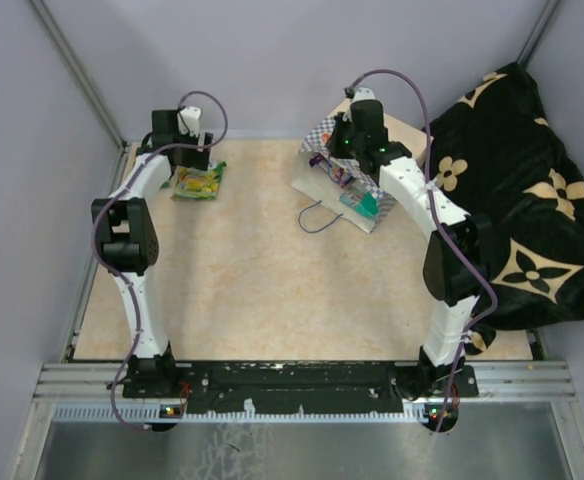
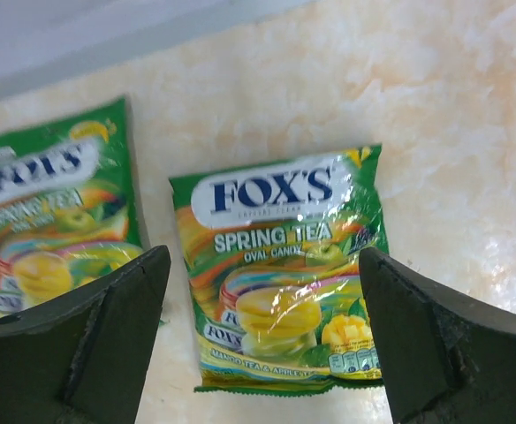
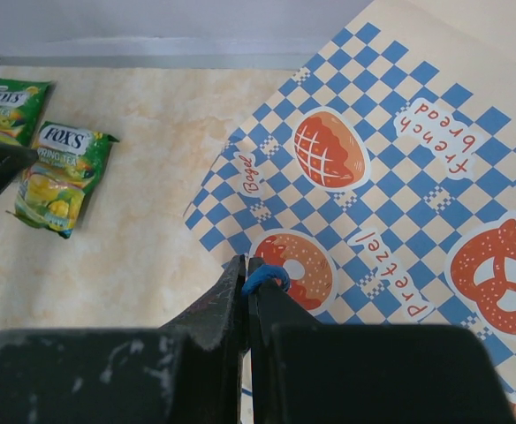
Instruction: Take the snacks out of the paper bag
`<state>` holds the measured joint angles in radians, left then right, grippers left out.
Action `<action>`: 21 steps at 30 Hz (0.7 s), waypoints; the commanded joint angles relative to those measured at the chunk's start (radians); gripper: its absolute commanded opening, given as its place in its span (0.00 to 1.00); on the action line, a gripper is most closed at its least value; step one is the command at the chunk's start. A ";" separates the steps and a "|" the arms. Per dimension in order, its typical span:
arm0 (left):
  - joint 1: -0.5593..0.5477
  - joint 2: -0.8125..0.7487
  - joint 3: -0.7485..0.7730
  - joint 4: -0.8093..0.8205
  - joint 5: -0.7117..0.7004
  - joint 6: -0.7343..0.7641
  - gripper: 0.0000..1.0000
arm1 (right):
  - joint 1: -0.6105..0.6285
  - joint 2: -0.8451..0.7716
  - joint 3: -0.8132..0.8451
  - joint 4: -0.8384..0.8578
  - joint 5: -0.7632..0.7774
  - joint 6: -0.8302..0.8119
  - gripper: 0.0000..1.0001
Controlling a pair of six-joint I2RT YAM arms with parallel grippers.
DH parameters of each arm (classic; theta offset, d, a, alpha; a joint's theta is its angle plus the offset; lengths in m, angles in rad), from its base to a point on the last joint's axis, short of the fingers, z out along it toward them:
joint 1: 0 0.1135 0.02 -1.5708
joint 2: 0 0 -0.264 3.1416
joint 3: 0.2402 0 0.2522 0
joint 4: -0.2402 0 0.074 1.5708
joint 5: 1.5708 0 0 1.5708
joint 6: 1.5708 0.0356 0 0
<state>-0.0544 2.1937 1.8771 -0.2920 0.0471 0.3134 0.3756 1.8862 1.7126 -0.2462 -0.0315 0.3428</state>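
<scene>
The left pincer (image 2: 262, 261) is hanging with its two black fingers (image 2: 117, 327) spread wide, gripping nothing, just above a flat glossy green-and-yellow FOX'S Spring Tea candy pouch (image 2: 284, 221). That pouch is lying face up on the cream marbled counter (image 1: 272, 280) at its far left corner. A second green FOX'S pouch of the same kind (image 2: 50, 212) is lying just beside it, on the side nearer the wall. The two are close together but apart.

On the far right of the counter, the cream-tan paper bag with the blue-and-white checkered band and red-orange bread prints (image 3: 399, 194) is lying on its side. The right pincer (image 3: 246, 265) is pressing its fingers together on the bag's thin blue cord handle (image 3: 265, 276), pinching the cord at the checkered edge. In the top view, another loop of blue cord (image 1: 317, 217) is trailing onto the counter, and something teal (image 1: 370, 205) is showing at the bag's near end, too small to read. A black cloth with tan flowers (image 1: 532, 200) is lying heaped just beside the bag, over the counter's right edge.
</scene>
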 commanded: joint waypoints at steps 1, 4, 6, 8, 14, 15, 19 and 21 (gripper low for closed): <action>0.017 0.025 -0.081 -0.039 0.107 -0.145 0.93 | -0.001 -0.032 -0.005 0.057 -0.005 -0.003 0.00; 0.016 0.038 -0.103 -0.029 0.127 -0.199 0.91 | -0.001 -0.035 -0.009 0.059 -0.004 -0.002 0.00; 0.016 0.052 -0.104 -0.029 0.139 -0.237 0.90 | -0.001 -0.036 -0.011 0.060 -0.003 -0.003 0.00; 0.016 0.066 -0.100 -0.027 0.140 -0.268 0.90 | 0.000 -0.037 -0.014 0.063 -0.001 -0.003 0.00; 0.016 0.131 -0.056 -0.027 0.108 -0.289 0.91 | -0.001 -0.038 -0.027 0.068 0.001 -0.002 0.00; 0.018 0.145 -0.031 -0.034 0.092 -0.291 0.91 | -0.001 -0.035 -0.028 0.069 0.000 -0.001 0.00; 0.025 0.208 0.067 -0.059 0.052 -0.299 0.93 | -0.001 -0.039 -0.028 0.069 0.001 -0.002 0.00; 0.032 0.238 0.115 -0.063 0.046 -0.306 0.94 | -0.001 -0.038 -0.030 0.070 0.001 -0.002 0.00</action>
<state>-0.0315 2.3482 1.9171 -0.3149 0.1162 0.0402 0.3763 1.8862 1.6798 -0.2234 -0.0319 0.3431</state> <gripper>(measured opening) 0.927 0.010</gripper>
